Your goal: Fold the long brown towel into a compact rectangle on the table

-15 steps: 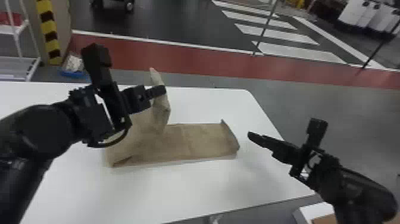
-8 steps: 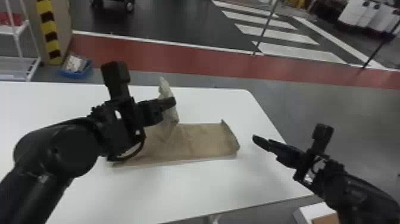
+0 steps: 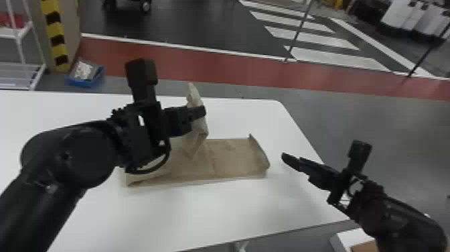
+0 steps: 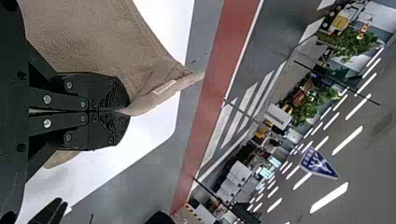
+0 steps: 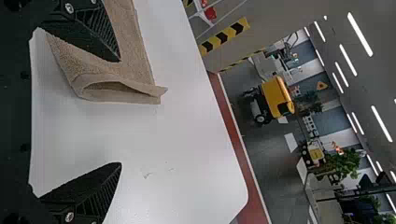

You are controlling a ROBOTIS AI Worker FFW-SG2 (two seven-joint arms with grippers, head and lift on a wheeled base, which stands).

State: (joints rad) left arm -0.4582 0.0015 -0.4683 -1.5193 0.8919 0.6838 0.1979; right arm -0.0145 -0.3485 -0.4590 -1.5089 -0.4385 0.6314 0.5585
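Evidently, folding was only partway: the brown towel [image 3: 234, 157] lay on the desk [image 3: 207, 214], a raised portion pinched in the closed left gripper [image 3: 200, 112], that flap yet to be laid down and the compact rectangle unfinished. Beside the towel's right end, the right gripper [image 3: 285, 157] hung wide and empty. The right wrist view revealed a hollow looped edge [image 5: 135, 95] there, which the head view left unclear.

Head view above the white counter [image 3: 201, 214], facing forward and down, wrist views nearer, aimed past its edge, zebra crossing [image 3: 308, 38] at head view's one o'clock shared with left wrist view
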